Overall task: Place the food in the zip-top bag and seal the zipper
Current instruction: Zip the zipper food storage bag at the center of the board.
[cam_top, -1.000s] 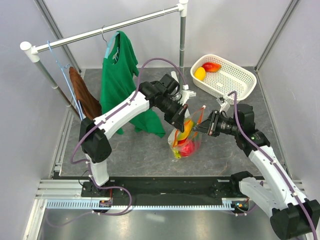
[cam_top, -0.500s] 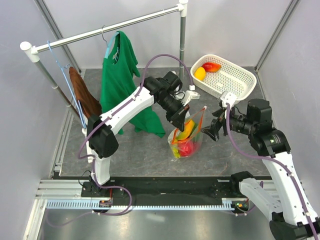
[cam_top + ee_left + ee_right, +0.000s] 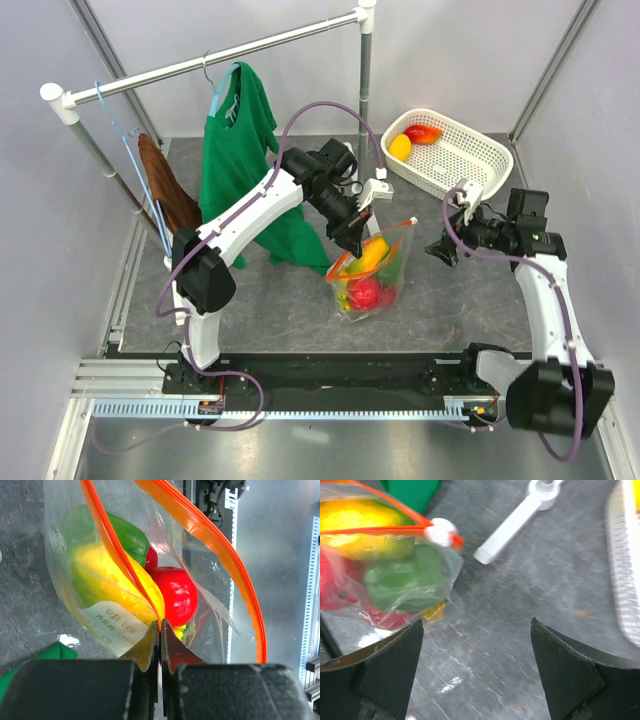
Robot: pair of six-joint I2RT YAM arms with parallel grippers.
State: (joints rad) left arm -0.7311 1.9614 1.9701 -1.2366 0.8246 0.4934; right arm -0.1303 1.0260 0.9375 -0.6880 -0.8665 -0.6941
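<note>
The left pincer [image 3: 160, 628] is pressed together on one lip of the zipper [image 3: 114, 555], pinching the orange-red strip right at its fingertips. Its own wrist view shows this plainly. It also shows the second strip arcing away to the right, so the bag's mouth gapes wide. From the top view the pinch itself is too small to make out; that view places the zip-top bag [image 3: 370, 282] on the dark surface [image 3: 470, 300] between the two arms, standing up with its mouth held high by the left arm.

The right pincer [image 3: 477, 625] is spread wide and grips nothing. It hangs above bare surface just to the right of the bag. Its wrist view catches what the left one misses: the zipper's small white end piece [image 3: 440, 531] at the bag's near corner, apart from the fingers. A white bar [image 3: 510, 527] lies on the surface beyond it.

The bag is clear and crinkled. A white printed label [image 3: 111, 624] faces the left camera. Inside lie a green pepper [image 3: 127, 535], a yellow fruit [image 3: 112, 580] and a glossy red fruit [image 3: 177, 594], pressed close together.

The top view shows the white mesh basket [image 3: 470, 170] at the far right, well apart from the bag. A lemon [image 3: 400, 147] and a mango [image 3: 423, 133] sit in it. It also shows a green shirt [image 3: 238, 150] hanging behind the left arm.
</note>
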